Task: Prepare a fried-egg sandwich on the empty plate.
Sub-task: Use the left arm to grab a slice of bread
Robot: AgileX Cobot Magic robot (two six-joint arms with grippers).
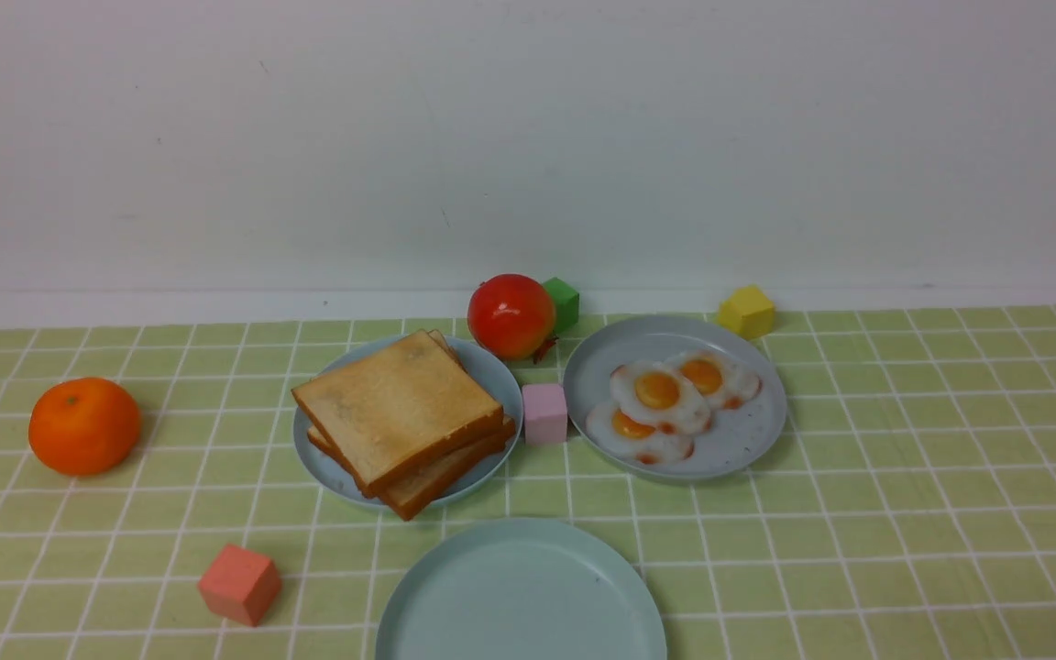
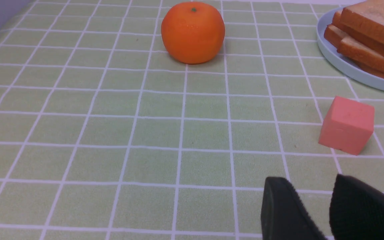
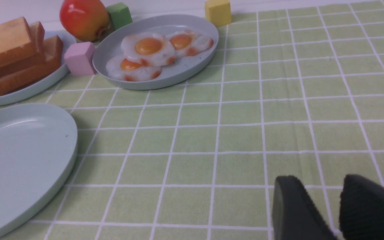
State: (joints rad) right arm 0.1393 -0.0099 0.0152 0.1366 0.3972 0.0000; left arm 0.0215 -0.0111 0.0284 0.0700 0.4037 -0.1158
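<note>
Front view: the plain round mint-green plate (image 1: 521, 596) is seen bare at the near desk (image 1: 904, 513) edge, nothing yet assembled, golden-brown square toast slices (image 1: 400, 408) and glossy white-and-orange fried eggs (image 1: 659, 392) untouched on grey-blue plates (image 1: 748, 440), left gripper (image 2: 310, 182) and right gripper (image 3: 318, 181) parted, empty.
</note>
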